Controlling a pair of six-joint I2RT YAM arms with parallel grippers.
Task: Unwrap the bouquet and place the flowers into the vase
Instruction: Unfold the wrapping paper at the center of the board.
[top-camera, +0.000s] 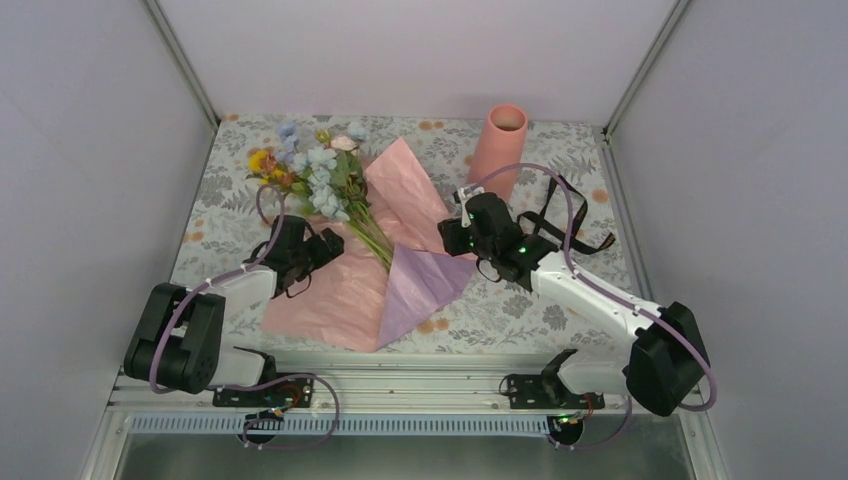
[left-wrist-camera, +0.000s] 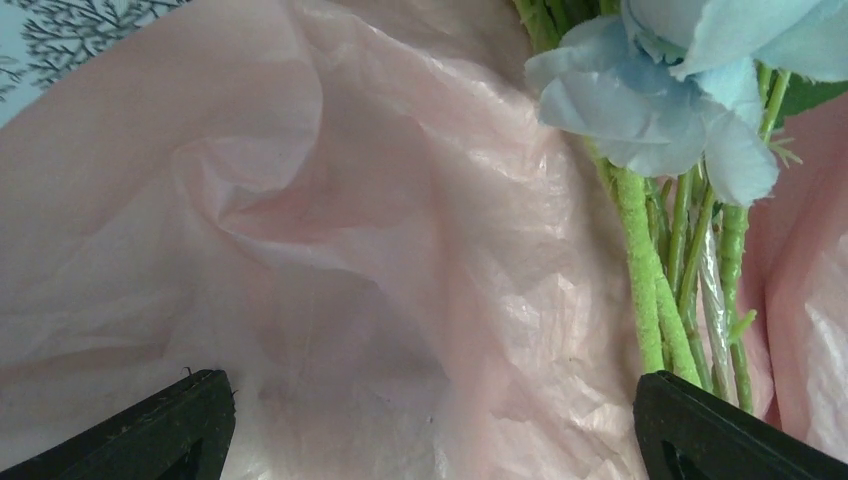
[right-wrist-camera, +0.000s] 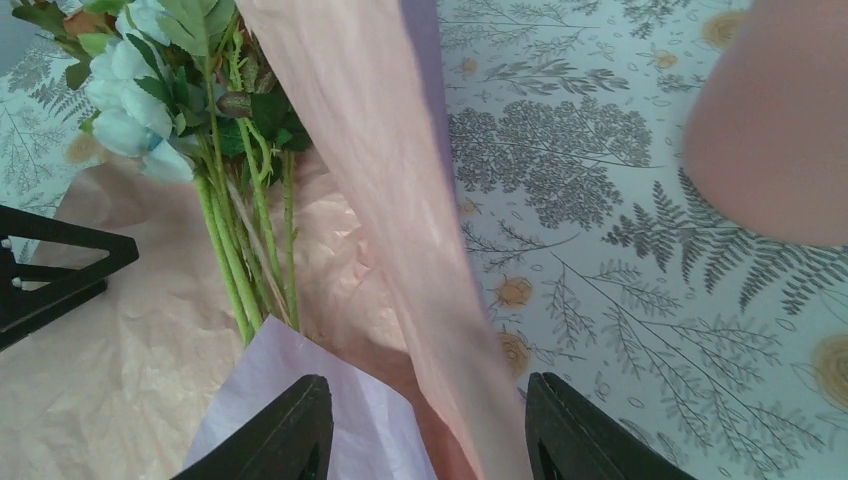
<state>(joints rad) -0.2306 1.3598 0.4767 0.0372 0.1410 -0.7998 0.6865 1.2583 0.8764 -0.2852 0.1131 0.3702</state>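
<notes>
The bouquet lies unrolled on the table. Its flowers (top-camera: 312, 168) fan out at the back left, and the green stems (top-camera: 372, 238) run down onto the spread pink wrapping sheet (top-camera: 335, 295), which has a lilac flap (top-camera: 420, 285). My left gripper (top-camera: 325, 247) stands wide open over the sheet (left-wrist-camera: 350, 250), its right finger (left-wrist-camera: 720, 435) beside the stems (left-wrist-camera: 650, 270) below a pale blue bloom (left-wrist-camera: 660, 100). The right gripper (right-wrist-camera: 425, 430) is open, and a raised fold of the sheet (right-wrist-camera: 400, 180) hangs loose between its jaws. The salmon vase (top-camera: 500, 142) stands upright behind it.
A grey-and-orange floral tablecloth (top-camera: 520, 300) covers the table, with white walls and metal posts on three sides. The vase (right-wrist-camera: 780, 130) shows as a blur close to the right wrist camera. The left gripper's finger (right-wrist-camera: 50, 270) shows at the left of the right wrist view.
</notes>
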